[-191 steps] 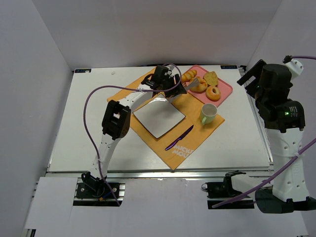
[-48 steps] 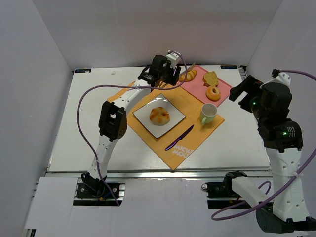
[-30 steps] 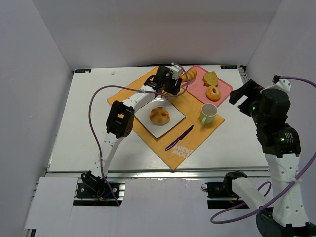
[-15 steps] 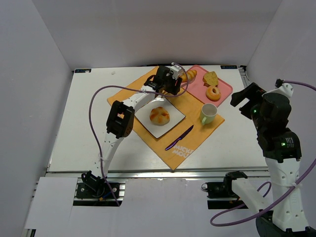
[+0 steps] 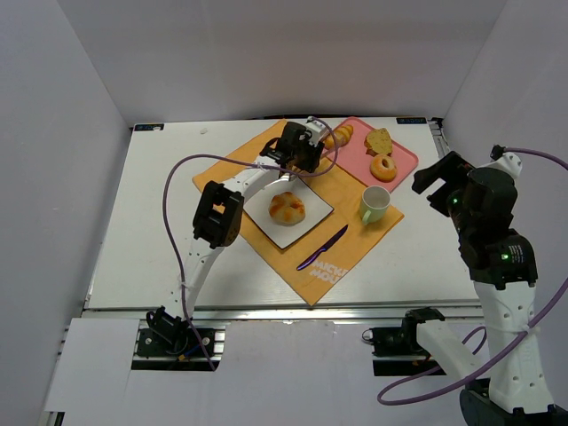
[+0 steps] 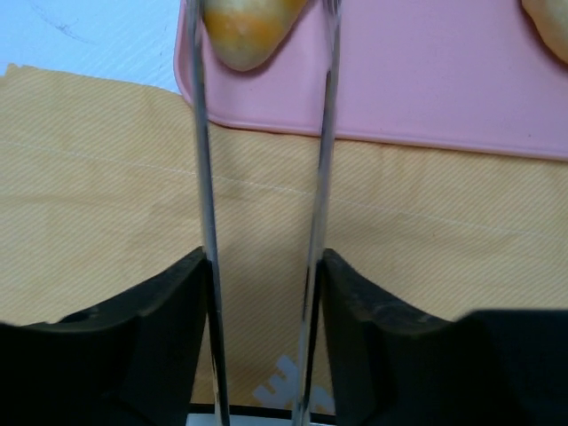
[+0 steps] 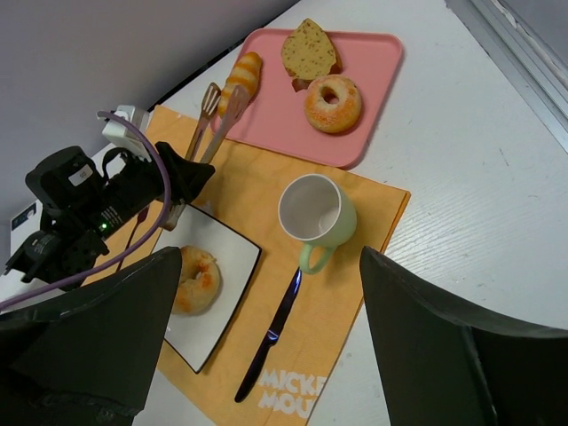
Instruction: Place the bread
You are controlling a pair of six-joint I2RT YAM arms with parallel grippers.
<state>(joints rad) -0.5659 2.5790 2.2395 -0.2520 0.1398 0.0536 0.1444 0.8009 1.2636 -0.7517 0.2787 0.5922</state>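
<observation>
The bread [image 5: 287,207] now lies on the white plate [image 5: 316,214], which was bare seconds ago, so we judge the placing done. Our left pincer [image 5: 297,153] is clamped on the tongs [image 6: 324,177], which reach toward the far pink tray [image 6: 426,80]. Both wrist views show a long roll's [image 6: 244,27] end between the tong arms. The right wrist view shows the right pincer [image 7: 271,256] spread wide and empty above the tabletop [image 5: 142,231].
</observation>
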